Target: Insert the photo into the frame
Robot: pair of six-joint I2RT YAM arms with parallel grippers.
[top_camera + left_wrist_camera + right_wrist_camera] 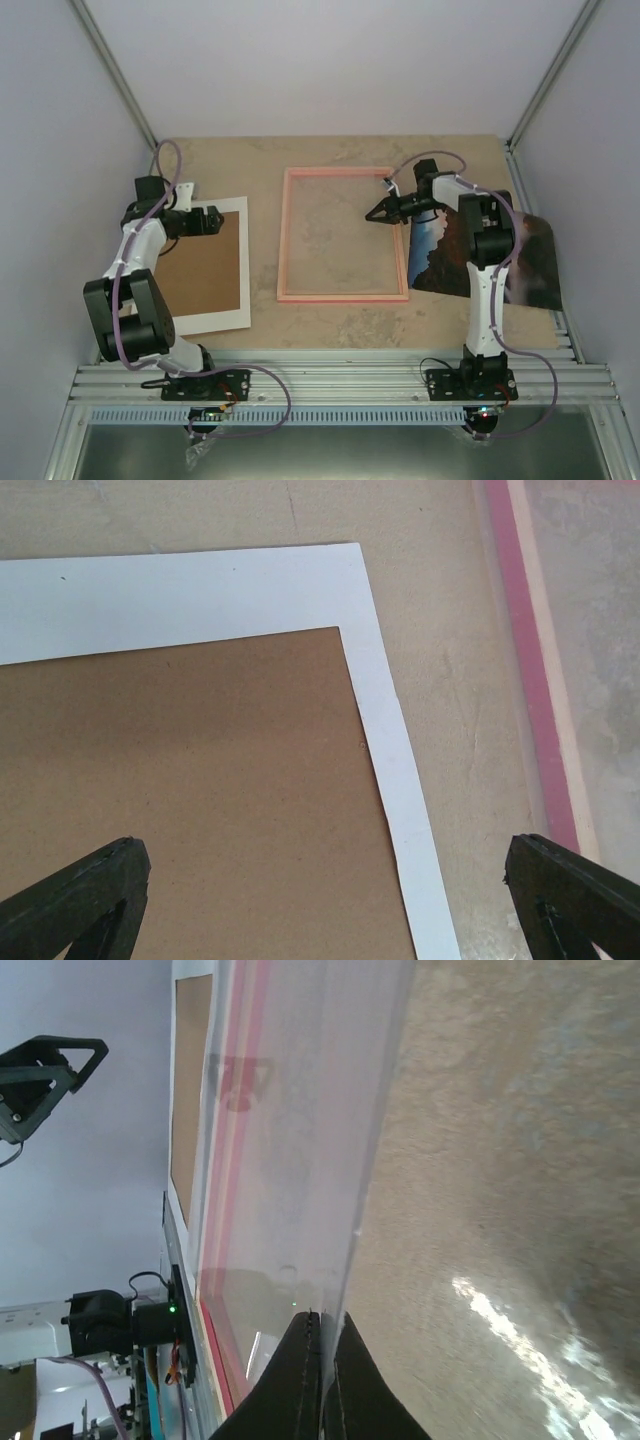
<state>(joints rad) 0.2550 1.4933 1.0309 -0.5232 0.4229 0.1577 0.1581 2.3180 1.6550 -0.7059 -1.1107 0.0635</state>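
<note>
Looking down from the top camera, finds the frame lying flat in the middle of the table, tabletop showing through its opening. Places the photo outside the frame, just beside its right bar, face up and partly hidden under the right arm. Puts the right gripper just inside the frame's upper right corner, pointing left, its fingers too small here to judge. Shows a white mat left of the frame and apart from it, a brown board filling its middle, and the left gripper over the mat's upper right part. Switching to the left wrist, catches the left gripper above the corner of the white mat and the brown board, fingers spread wide apart. Takes in a strip of bare table and then the frame at the right edge. Switching to the right wrist, shows the right gripper with fingers pressed together on the near edge of a clear pane. Picks out the pink of the frame through that pane, then the brown board and the left gripper beyond.
</note>
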